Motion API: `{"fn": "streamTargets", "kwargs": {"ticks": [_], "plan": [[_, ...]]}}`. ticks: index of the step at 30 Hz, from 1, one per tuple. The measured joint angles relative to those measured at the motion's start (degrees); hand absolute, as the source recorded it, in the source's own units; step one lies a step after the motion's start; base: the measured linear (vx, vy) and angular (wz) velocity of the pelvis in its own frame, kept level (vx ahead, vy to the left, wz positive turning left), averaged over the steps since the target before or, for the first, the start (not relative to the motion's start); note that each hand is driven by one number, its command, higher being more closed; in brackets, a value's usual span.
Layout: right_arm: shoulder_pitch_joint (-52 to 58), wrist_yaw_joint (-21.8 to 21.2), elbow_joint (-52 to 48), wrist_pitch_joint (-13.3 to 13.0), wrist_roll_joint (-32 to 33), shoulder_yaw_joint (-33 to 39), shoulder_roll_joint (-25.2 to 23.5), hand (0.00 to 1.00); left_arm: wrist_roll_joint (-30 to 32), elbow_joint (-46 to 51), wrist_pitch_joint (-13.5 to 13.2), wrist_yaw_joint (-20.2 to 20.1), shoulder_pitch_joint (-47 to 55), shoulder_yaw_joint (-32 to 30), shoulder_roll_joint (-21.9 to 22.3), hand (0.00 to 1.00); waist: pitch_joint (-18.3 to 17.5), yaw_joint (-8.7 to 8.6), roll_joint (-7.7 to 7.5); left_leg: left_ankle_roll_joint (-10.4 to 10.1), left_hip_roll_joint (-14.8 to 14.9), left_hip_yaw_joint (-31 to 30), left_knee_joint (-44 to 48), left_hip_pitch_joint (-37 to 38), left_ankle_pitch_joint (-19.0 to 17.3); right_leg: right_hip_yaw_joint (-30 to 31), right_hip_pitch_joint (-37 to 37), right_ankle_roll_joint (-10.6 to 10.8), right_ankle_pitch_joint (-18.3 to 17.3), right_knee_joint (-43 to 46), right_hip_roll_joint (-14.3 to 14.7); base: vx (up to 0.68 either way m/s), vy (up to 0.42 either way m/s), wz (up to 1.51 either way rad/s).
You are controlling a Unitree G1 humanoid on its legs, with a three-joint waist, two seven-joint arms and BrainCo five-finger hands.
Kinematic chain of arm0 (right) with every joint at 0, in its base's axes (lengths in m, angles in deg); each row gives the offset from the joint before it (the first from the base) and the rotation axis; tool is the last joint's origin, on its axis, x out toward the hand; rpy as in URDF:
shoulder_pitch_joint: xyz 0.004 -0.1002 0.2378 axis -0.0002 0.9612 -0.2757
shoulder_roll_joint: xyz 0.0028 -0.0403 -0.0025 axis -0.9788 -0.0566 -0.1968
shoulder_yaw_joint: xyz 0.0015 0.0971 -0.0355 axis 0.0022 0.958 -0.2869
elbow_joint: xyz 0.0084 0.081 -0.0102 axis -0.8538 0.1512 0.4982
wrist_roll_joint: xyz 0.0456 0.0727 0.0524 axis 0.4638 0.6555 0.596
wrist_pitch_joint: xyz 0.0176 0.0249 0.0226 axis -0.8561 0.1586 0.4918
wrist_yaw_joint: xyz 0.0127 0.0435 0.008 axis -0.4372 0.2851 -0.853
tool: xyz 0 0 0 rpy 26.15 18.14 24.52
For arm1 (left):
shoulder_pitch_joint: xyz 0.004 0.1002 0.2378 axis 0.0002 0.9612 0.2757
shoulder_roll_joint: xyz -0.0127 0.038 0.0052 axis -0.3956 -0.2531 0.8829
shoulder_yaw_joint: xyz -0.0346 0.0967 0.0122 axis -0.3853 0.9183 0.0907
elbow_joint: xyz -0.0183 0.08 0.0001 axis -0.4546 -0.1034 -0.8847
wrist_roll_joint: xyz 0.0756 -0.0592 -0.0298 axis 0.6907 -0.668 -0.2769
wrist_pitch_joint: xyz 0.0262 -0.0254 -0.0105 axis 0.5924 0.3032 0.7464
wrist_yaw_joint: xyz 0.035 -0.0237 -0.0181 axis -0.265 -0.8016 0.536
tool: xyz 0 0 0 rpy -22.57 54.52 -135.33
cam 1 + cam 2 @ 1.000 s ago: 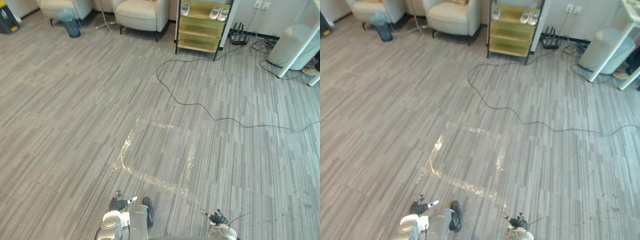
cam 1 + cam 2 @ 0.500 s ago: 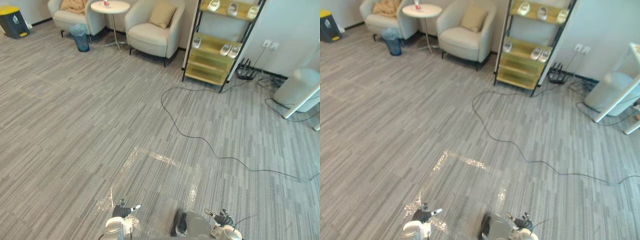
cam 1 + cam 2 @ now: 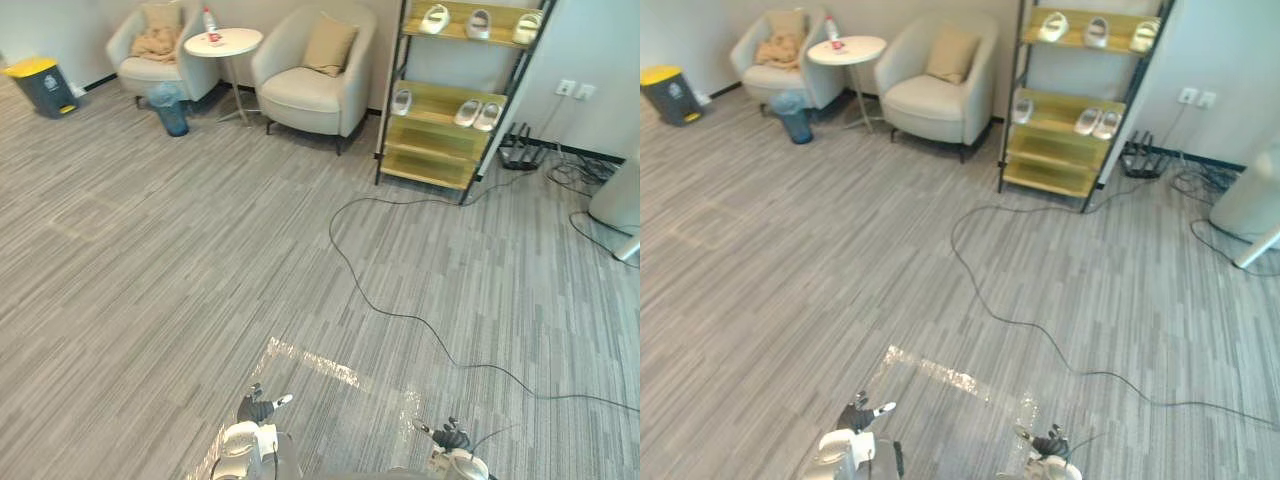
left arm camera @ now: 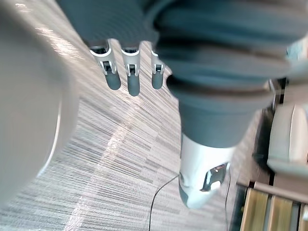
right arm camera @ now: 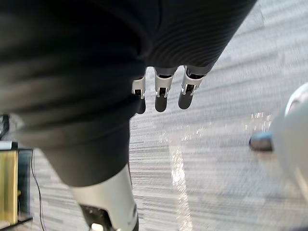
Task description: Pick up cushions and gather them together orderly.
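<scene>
A tan cushion [image 3: 330,45] leans upright against the back of the cream armchair [image 3: 310,95] far across the carpet. A second cream armchair [image 3: 150,70] to its left holds a pale cushion [image 3: 160,15] and a crumpled tan cloth [image 3: 155,45]. My left hand [image 3: 262,407] hangs low at the view's bottom edge, fingers [image 4: 127,72] straight and empty. My right hand [image 3: 448,437] hangs likewise, its fingers [image 5: 163,91] straight over bare carpet. Both hands are far from the chairs.
A round white side table [image 3: 223,42] with a bottle stands between the armchairs, a blue bin [image 3: 170,107] before it. A yellow-lidded bin [image 3: 42,85] sits far left. A shoe shelf [image 3: 455,100] stands to the right. A black cable [image 3: 400,310] snakes over the carpet.
The whole picture has shifted: the camera has tipped up, so the armchairs, side table and upper shelf now show in full. Both hands stay low and empty.
</scene>
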Motion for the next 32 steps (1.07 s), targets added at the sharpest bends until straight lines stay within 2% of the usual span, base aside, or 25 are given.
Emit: {"fn": "streamTargets", "kwargs": {"ticks": [1, 2, 3, 4, 6, 9, 10, 12, 13, 14, 15, 16, 19, 24, 29, 32], "plan": [[0.25, 0.01, -0.11, 0.22, -0.10, -0.08, -1.43, 0.00, 0.06, -0.66, 0.09, 0.07, -0.07, -0.04, -1.32, 0.00, -0.97, -0.38, -2.30, 1.19, -1.19, 2.07, -0.24, 0.72, -0.77, 1.07, 0.29, 1.17, 0.40, -0.12, -1.90, 0.33, 0.122, -0.26], [0.48, 0.00, -0.09, 0.32, -0.14, -0.06, -2.23, 0.00, 0.12, -0.91, 0.06, 0.02, -0.08, -0.03, -1.93, 0.00, -1.33, -0.58, -3.62, 1.71, -1.59, 2.95, 0.45, 0.72, -1.93, 1.36, 0.29, 1.97, 1.02, -0.12, -2.76, 0.45, 0.193, -0.27], [0.89, -0.10, -0.06, 0.44, -0.24, -0.16, -2.94, 0.00, 0.18, -1.18, 0.11, -0.04, -0.30, -0.02, -2.50, 0.00, -1.84, -0.45, -4.63, 2.42, -1.94, 4.40, 1.22, 0.98, -3.05, 2.16, 0.22, 2.26, 2.03, 0.18, -3.68, 0.39, 0.215, -0.28], [0.77, -0.25, -0.07, 0.44, -0.38, -0.20, -3.43, 0.00, 0.21, -1.27, 0.13, -0.05, -0.39, -0.02, -2.64, 0.00, -2.08, -0.07, -4.96, 2.90, -2.07, 5.60, 0.68, 1.88, -3.34, 3.08, -0.16, 2.38, 2.87, 0.89, -4.03, 0.34, 0.217, -0.48], [0.36, -0.74, -0.06, 0.49, -1.36, -1.00, -3.58, 0.00, 0.28, -1.73, 0.15, -0.14, -0.39, -0.02, -2.71, 0.00, -2.24, 0.85, -4.78, 3.36, -2.38, 7.69, -1.49, 4.54, -3.61, 4.92, -1.63, 2.47, 4.39, 4.00, -4.81, 0.23, 0.168, -0.49], [0.40, -1.14, 0.05, 1.00, -2.36, -0.99, -3.58, 0.00, 0.29, -2.96, 0.30, -0.25, -0.26, 0.00, -3.13, 0.00, -2.30, 0.93, -4.35, 4.22, -3.29, 8.94, -4.26, 8.75, -4.11, 5.14, -2.78, 2.49, 5.28, 9.47, -6.21, 0.16, 0.107, -0.19], [0.66, -1.23, 0.07, 0.99, -2.35, -0.71, -3.56, 0.00, 0.28, -3.57, 0.33, -0.21, 0.16, -0.02, -3.22, 0.00, -2.83, 0.76, -3.28, 4.40, -3.09, 8.77, -5.46, 9.81, -4.21, 4.83, -3.61, 2.70, 4.27, 10.74, -6.12, 0.13, 0.027, -0.04], [0.65, -1.27, 0.03, 0.95, -2.35, -0.45, -3.51, 0.00, 0.26, -4.01, 0.40, -0.13, 0.24, -0.01, -3.24, 0.00, -3.00, 0.71, -2.80, 4.40, -2.65, 8.12, -6.77, 10.81, -4.22, 4.02, -3.75, 2.43, 1.88, 9.21, -5.28, 0.09, -0.023, 0.02], [0.66, -1.25, 0.03, 0.91, -2.35, -0.44, -3.50, 0.00, 0.26, -4.22, 0.40, -0.09, 0.28, -0.01, -3.28, 0.00, -3.10, 0.61, -2.71, 4.38, -2.53, 7.32, -7.22, 10.94, -4.21, 3.21, -4.05, 2.17, 1.74, 5.76, -4.35, 0.01, -0.129, 0.13], [0.84, -1.18, 0.10, 0.90, -2.33, -0.29, -3.38, 0.00, 0.25, -4.34, 0.36, -0.08, 0.25, -0.04, -3.51, 0.00, -3.41, 0.58, -3.45, 4.21, -3.39, 6.95, -7.21, 10.80, -4.19, 2.23, -4.37, 1.76, 3.59, 1.47, -3.86, 0.00, -0.156, 0.17], [0.95, -1.18, 0.15, 0.85, -2.34, -0.11, -3.12, 0.00, 0.25, -4.70, 0.36, -0.06, 0.21, -0.03, -3.46, 0.00, -3.69, 0.50, -3.59, 4.08, -3.61, 6.57, -7.28, 10.85, -4.13, 1.71, -3.88, 1.94, 3.43, 1.37, -3.93, 0.00, -0.154, 0.16], [1.22, -1.07, 0.38, 0.89, -2.34, 0.23, -2.18, 0.00, 0.24, -5.20, 0.42, -0.06, 0.37, -0.04, -2.86, 0.00, -4.34, 0.20, -2.39, 3.07, -3.59, 5.57, -8.00, 10.93, -3.47, 1.67, -3.76, 1.91, 3.48, 0.86, -3.58, 0.01, -0.069, 0.10], [2.02, -0.88, 0.90, 0.92, -2.34, 0.32, -0.62, 0.00, 0.25, -5.17, 0.34, 0.00, 1.04, -0.14, -2.06, 0.00, -4.81, 0.12, -1.26, 1.68, -3.46, 4.44, -12.03, 12.65, -1.12, 0.58, -2.82, 1.91, 3.48, -0.31, -3.27, -0.04, -0.105, 0.16], [2.82, -0.89, 1.60, 0.97, -2.36, 0.31, -0.17, 0.00, 0.25, -5.10, 0.30, -0.14, 1.22, -0.14, -2.20, 0.00, -4.72, 0.08, -2.12, 1.26, -3.87, 4.17, -18.50, 15.34, 3.08, 0.31, -2.06, 1.79, 3.55, -2.24, -3.13, -0.07, -0.057, 0.03], [4.24, -0.85, 2.26, 1.08, -2.38, 0.27, -0.02, 0.00, 0.25, -5.01, 0.29, -0.98, 1.45, 0.00, -2.98, 0.00, -4.64, 0.01, -3.74, 2.23, -5.22, 4.10, -25.90, 18.85, 7.39, 0.39, -1.71, 2.27, 3.80, -3.06, -3.95, -0.09, 0.026, 0.03], [4.53, -0.89, 2.26, 1.07, -2.38, 0.19, -0.16, 0.00, 0.23, -5.00, 0.28, -1.16, 1.48, 1.33, -3.51, 0.00, -4.78, 0.00, -3.78, 2.94, -5.95, 3.86, -27.26, 19.04, 8.32, 0.42, -1.76, 2.90, 4.13, -3.64, -4.54, -0.05, 0.050, 0.06]]}}
